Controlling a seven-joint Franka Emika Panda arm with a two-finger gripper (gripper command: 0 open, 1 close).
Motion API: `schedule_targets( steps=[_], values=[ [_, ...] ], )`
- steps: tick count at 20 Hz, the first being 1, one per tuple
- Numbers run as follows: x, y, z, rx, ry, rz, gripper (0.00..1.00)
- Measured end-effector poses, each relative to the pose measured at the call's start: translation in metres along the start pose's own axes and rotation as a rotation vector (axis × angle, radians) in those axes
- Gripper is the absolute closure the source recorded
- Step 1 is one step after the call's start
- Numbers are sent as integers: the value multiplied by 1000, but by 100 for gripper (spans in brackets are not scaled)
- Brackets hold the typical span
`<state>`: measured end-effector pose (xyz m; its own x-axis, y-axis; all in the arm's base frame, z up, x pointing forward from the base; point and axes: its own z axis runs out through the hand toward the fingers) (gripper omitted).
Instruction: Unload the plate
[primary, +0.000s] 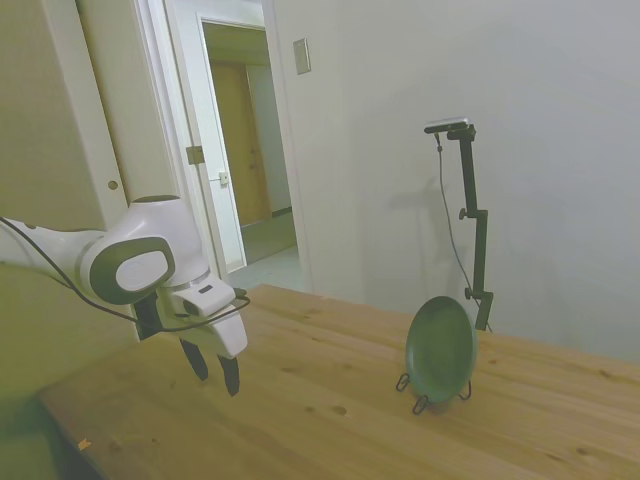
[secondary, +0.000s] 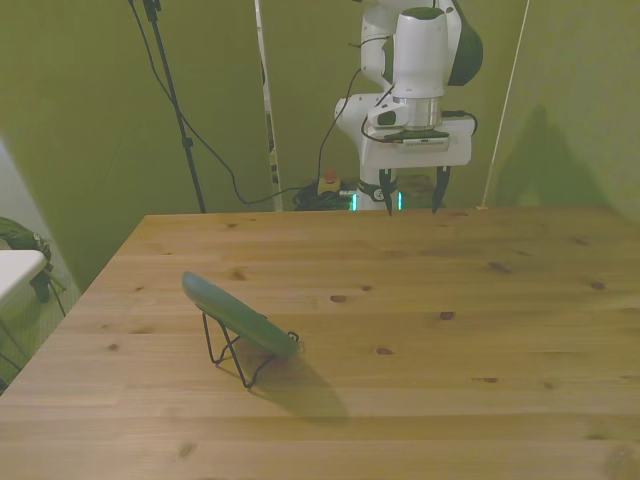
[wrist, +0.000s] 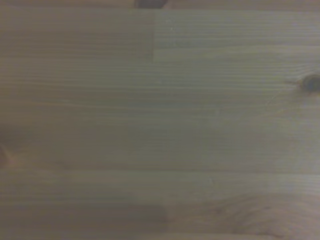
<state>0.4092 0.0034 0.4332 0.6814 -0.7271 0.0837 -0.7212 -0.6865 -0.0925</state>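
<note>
Plate (primary: 440, 349) is leaning tilted on wire stand (secondary: 232, 352), lower right of side view; pincer (secondary: 411, 192) is hanging wide, empty, well apart over bench (secondary: 420, 380).

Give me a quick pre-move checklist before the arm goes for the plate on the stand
1. Gripper open and empty: ok, fingers spread, nothing between them.
2. Plate seated on the wire stand, leaning back: ok.
3. Path across the table between gripper and plate free of other objects: ok.
4. Gripper lined up with the plate: not ok, it hangs near the far edge, well apart from it.
5. Plate in the wrist view: not ok, only bare wood shows.
6. Stand fixed to the table: cannot tell.
</note>
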Motion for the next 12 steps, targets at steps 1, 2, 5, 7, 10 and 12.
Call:
schedule_targets(
  steps=[1, 2, 5, 7, 10, 12],
  values=[
    [0, 0, 0, 0, -1, 1, 0],
    [1, 1, 0, 1, -2, 3, 0],
    [8, 7, -1, 6, -4, 26, 0],
    [22, 18, -6, 19, 2, 69, 0],
    [52, 42, -22, 38, 19, 149, 0],
    [67, 56, -31, 46, 29, 192, 0]
  ],
)
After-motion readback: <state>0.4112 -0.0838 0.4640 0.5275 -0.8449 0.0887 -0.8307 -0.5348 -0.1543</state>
